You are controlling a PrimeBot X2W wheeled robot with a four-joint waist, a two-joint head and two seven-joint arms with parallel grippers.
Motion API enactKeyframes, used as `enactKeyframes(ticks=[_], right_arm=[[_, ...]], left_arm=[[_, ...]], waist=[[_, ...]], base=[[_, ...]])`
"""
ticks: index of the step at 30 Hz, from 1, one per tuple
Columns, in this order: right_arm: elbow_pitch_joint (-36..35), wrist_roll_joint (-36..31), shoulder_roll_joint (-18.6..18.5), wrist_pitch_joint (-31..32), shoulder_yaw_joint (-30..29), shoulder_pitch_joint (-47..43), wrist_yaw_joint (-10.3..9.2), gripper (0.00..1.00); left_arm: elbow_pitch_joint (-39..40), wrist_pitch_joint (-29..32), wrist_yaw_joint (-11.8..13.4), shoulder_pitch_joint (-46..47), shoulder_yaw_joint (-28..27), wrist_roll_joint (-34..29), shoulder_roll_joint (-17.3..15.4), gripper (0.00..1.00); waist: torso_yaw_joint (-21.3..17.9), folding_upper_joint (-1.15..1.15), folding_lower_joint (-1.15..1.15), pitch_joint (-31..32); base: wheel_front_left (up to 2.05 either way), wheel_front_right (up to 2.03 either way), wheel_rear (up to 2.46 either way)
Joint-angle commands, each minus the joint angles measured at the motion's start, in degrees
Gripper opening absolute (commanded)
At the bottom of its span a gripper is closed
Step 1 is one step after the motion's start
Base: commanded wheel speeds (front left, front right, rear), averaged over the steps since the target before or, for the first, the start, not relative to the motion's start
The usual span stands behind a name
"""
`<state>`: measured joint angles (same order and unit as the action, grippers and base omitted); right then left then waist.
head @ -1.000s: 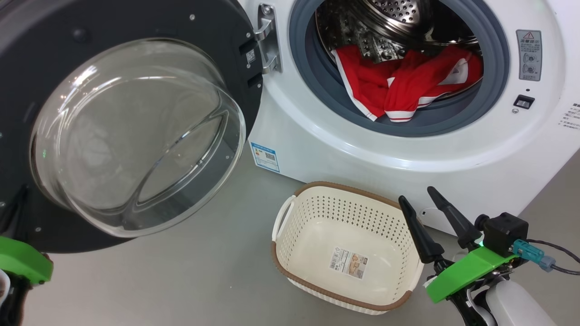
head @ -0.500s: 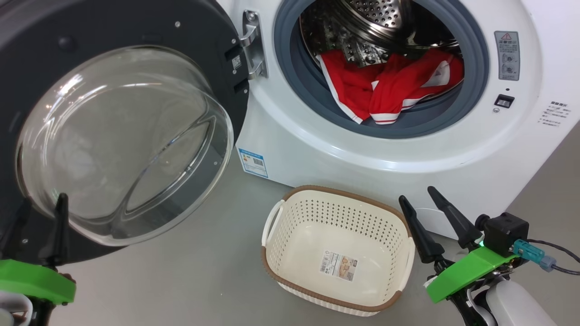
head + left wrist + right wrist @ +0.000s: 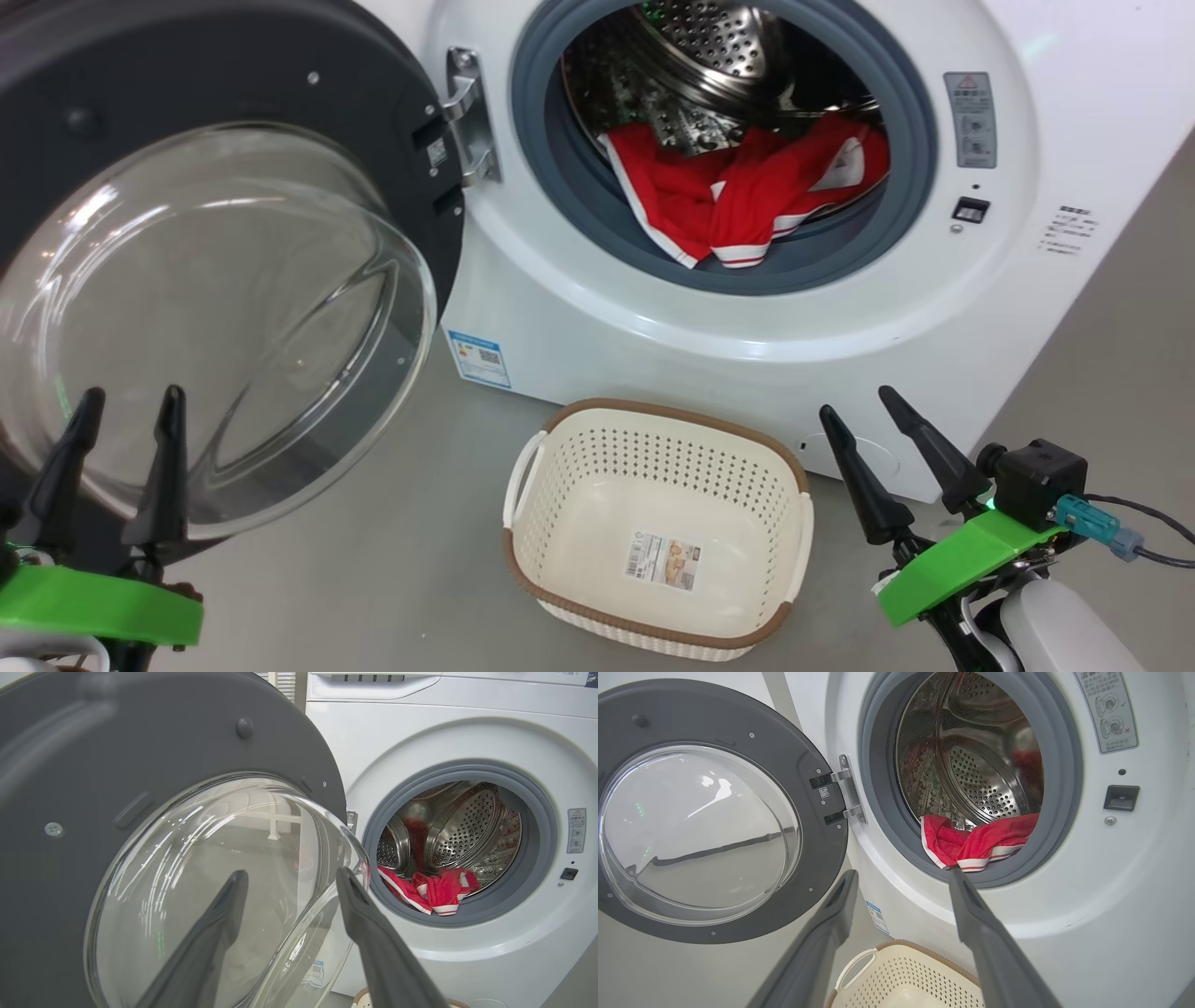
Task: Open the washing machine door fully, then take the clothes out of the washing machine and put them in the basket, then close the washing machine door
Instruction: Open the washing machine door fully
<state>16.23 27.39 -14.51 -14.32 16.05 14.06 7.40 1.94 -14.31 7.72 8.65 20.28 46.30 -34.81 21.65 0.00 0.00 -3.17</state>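
A laundry corner is suggested: a white front-loading washing machine (image 3: 709,327) is set on a smooth grey floor (image 3: 373,560), a perforated basket (image 3: 653,457) is placed before it, and red clothes (image 3: 738,196) are seen in the steel drum (image 3: 709,47)

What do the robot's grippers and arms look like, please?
The left gripper and right gripper each have two long, dark, tapering fingers on a green bracket. The right also shows a black block, teal connector, dark cable and pale forearm.
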Motion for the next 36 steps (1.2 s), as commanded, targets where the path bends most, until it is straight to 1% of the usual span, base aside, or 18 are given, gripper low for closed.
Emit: enactKeyframes(ticks=[1, 6, 12, 23, 28, 29, 36], right_arm=[[-1.38, 0.36, -0.27, -0.68, 1.14, -0.09, 0.09, 1.00], [-1.44, 0.33, -0.41, -0.68, 1.16, -0.28, 0.09, 1.00], [-1.60, 0.51, -0.63, -0.68, 1.30, -0.41, 0.09, 1.00], [-2.44, 0.23, -1.17, -0.68, 1.35, 0.11, 0.09, 1.00], [-2.78, -0.08, -1.42, -0.68, 1.10, 0.52, 0.09, 1.00], [-2.92, -0.18, -1.51, -0.68, 1.01, 0.64, 0.09, 1.00], [-3.29, -0.42, -2.03, -0.68, 0.92, 1.24, 0.09, 1.00]], left_arm=[[1.42, -0.67, 0.58, 1.49, -2.83, -0.40, -2.91, 1.00], [4.43, -0.36, 1.47, 0.84, -2.20, -0.89, -2.74, 1.00], [6.92, 0.43, 2.35, 1.03, -0.48, -1.73, -1.72, 1.00], [7.28, 0.63, 2.94, 1.80, 1.72, -2.72, 0.56, 1.00], [6.33, 0.15, 2.81, 1.86, 1.76, -2.92, 2.14, 1.00], [5.77, -0.07, 2.68, 1.88, 1.55, -3.20, 2.76, 1.00], [3.20, -0.57, 1.58, 1.16, 0.19, -4.20, 5.60, 1.00]], waist=[[-0.86, 0.00, 0.00, 0.48], [-2.95, 0.00, 0.00, 0.97], [-5.48, 0.00, 0.00, 1.27], [-10.64, 0.00, 0.00, 0.84], [-13.43, 0.00, 0.00, 0.13], [-14.52, 0.00, 0.00, -0.07], [-18.19, 0.00, 0.00, -0.72]], base=[[0.00, 0.00, 0.00], [0.00, 0.00, 0.00], [0.00, 0.00, 0.00], [0.00, 0.00, 0.00], [0.00, 0.00, 0.00], [0.00, 0.00, 0.00], [0.00, 0.00, 0.00]])
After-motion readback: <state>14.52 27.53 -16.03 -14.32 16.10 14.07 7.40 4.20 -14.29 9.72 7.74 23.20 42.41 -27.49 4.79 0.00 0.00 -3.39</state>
